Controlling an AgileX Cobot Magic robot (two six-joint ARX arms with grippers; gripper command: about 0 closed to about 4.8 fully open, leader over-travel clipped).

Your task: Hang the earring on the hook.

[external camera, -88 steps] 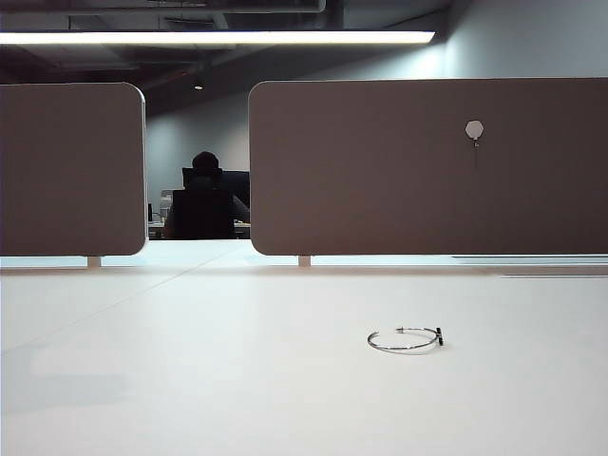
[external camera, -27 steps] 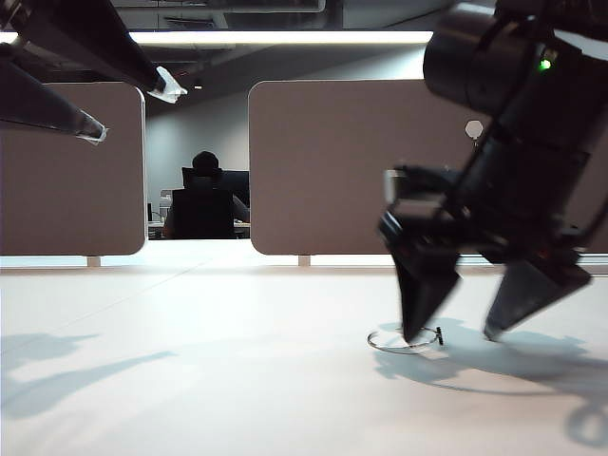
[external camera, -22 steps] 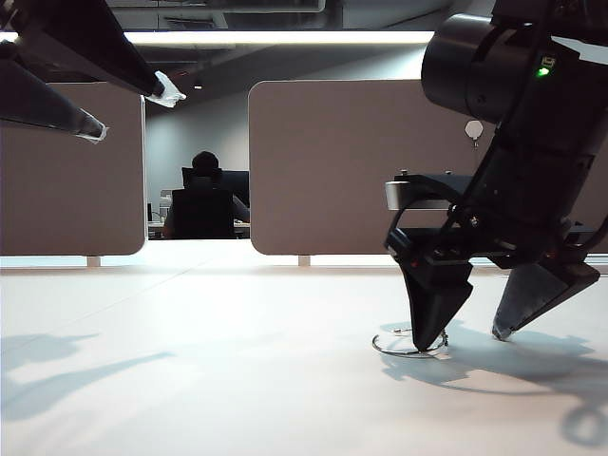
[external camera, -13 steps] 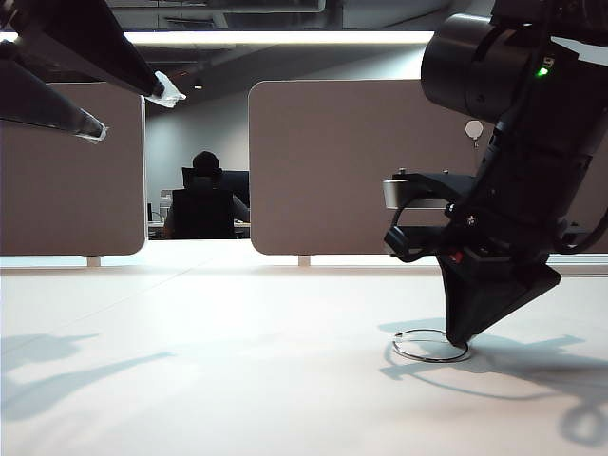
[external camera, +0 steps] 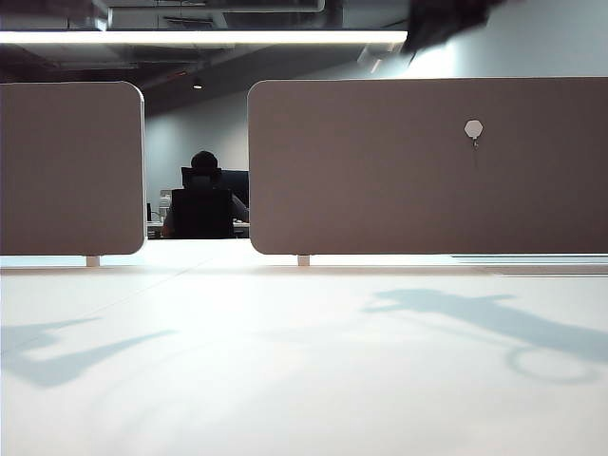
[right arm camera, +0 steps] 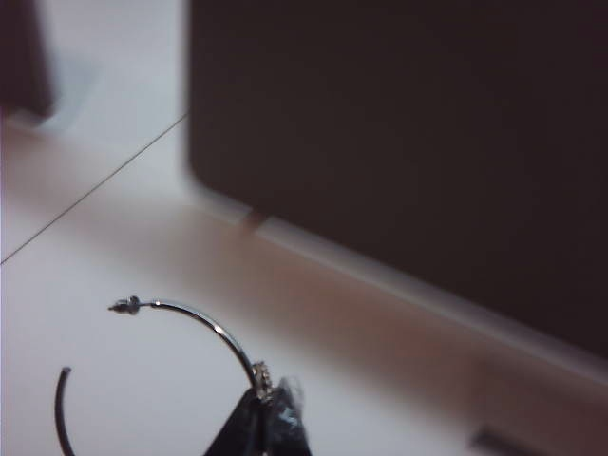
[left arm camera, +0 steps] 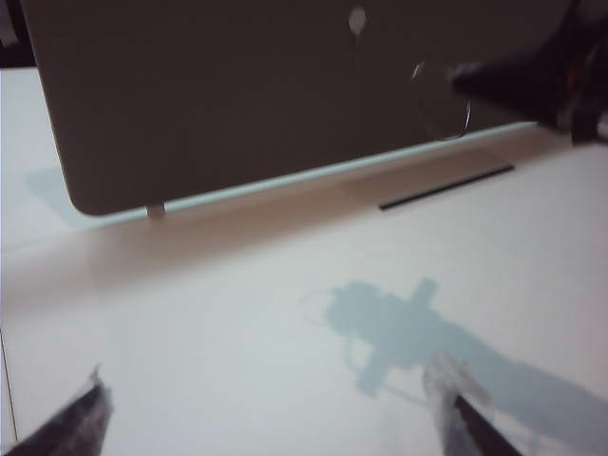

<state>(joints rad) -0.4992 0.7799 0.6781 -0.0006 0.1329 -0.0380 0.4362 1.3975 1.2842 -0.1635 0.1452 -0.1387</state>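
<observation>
The earring [right arm camera: 217, 328], a thin silver wire hoop, hangs in the air, pinched at one side by my right gripper [right arm camera: 267, 418], which is shut on it. In the left wrist view the right gripper [left arm camera: 460, 76] holds the hoop [left arm camera: 466, 116] in front of the dark partition, a little to one side of the hook's white pad [left arm camera: 357, 19]. The exterior view shows the hook [external camera: 475, 131] on the right panel and the right gripper [external camera: 418, 36] only as a dark blur at the top edge. My left gripper [left arm camera: 271, 418] is open above the bare table, holding nothing.
Two grey partition panels [external camera: 71, 166] [external camera: 380, 171] stand along the back of the white table [external camera: 285, 380], with a gap between them. A seated person [external camera: 202, 204] is far behind. Arm shadows fall across the tabletop.
My right gripper shut on the earring and lifted it off the table, rising almost out of the exterior view. My left arm has left the exterior view's upper left corner.
</observation>
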